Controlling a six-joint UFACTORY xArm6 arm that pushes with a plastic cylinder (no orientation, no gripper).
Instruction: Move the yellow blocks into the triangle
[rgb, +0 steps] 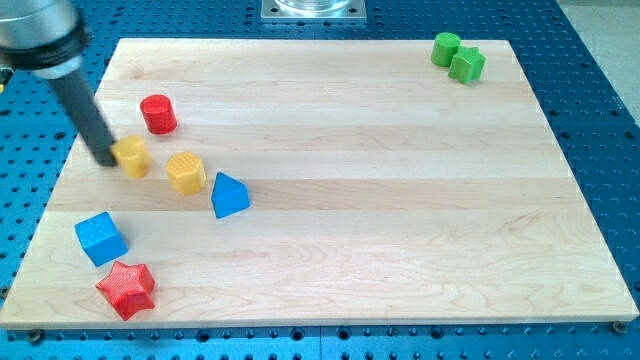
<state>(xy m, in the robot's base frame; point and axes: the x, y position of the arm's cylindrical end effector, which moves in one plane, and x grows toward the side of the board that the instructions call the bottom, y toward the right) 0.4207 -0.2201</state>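
Observation:
My tip (106, 160) is at the view's left, touching the left side of a small yellow block (133, 156). A second yellow block, hexagonal (186, 172), lies just right of it. A blue triangle block (229, 195) sits right of and below the hexagon. The rod (82, 105) slants up to the view's top left corner.
A red cylinder (158, 114) stands above the yellow blocks. A blue cube (100, 238) and a red star (126, 289) lie at the lower left. A green cylinder (445, 48) and a green star (467, 65) sit at the top right of the wooden board (400, 200).

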